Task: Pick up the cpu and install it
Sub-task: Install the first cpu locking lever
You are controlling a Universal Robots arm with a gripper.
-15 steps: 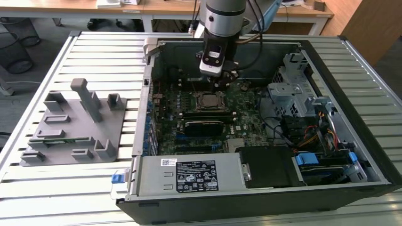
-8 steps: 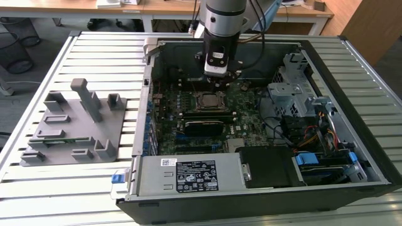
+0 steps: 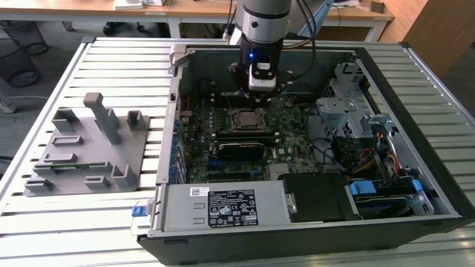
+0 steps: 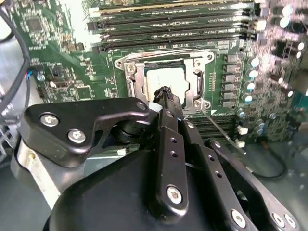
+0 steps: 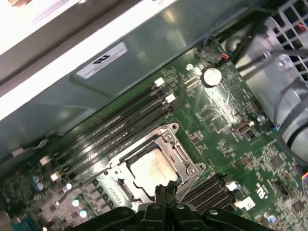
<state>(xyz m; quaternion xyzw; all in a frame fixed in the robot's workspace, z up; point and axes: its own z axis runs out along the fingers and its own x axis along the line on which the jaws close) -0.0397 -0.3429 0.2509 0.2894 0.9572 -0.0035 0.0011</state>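
The cpu (image 3: 248,118) lies flat inside the silver-grey socket frame (image 3: 250,128) on the green motherboard (image 3: 290,139) of the open computer case. Both wrist views show its silver-grey top, cpu (image 4: 166,79) and cpu (image 5: 150,168), with the frame's metal plate lying flat around it. My gripper (image 3: 261,98) hangs just above the socket's far edge. Its two black fingers are pressed together, gripper (image 4: 166,91) and gripper (image 5: 161,190), with nothing visible between them. The tips sit over the cpu's rim, and I cannot tell whether they touch it.
A thin metal lever (image 4: 222,129) sticks out beside the socket. Rows of memory slots (image 5: 120,120) run along it. The case holds a power supply (image 3: 222,208) and a drive cage (image 3: 349,111). On the exterior view's left, a grey fixture (image 3: 82,161) carries a green memory stick (image 3: 70,165).
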